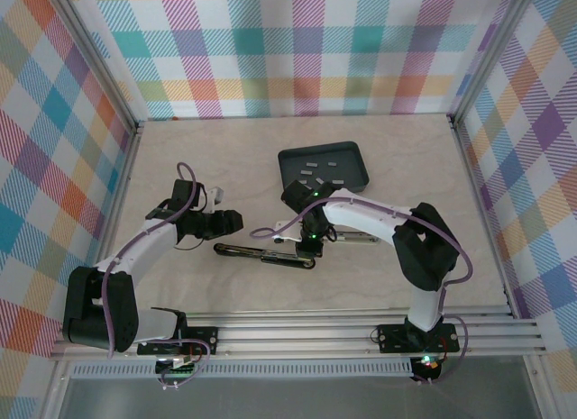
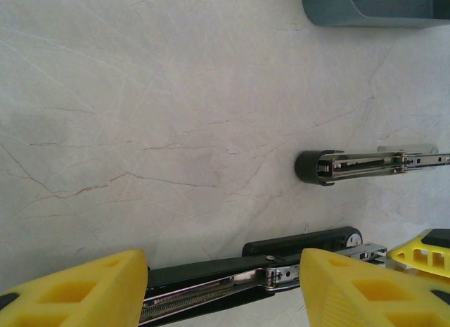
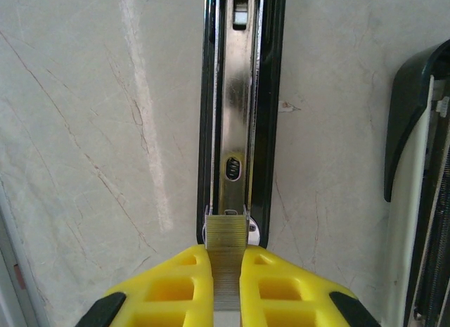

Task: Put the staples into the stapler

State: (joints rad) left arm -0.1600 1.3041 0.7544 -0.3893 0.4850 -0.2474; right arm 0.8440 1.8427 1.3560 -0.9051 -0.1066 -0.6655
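The right gripper (image 3: 226,260) pinches its jaws on the flat sides of a strip of staples (image 3: 226,232), light, thin and likely quick to snap, at the right end of the open stapler (image 3: 239,95), while the left gripper (image 2: 221,274) hangs with jaws apart, empty.

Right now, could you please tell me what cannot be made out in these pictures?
- Right wrist: the staple strip, its rear end hidden between the yellow fingers and cut by the bottom edge.
- Left wrist: the open stapler, its near side behind the left fingers and the bottom edge.
- Left wrist: the tray, cut by the top edge.
- Top external: the tray's staples, too small to count.
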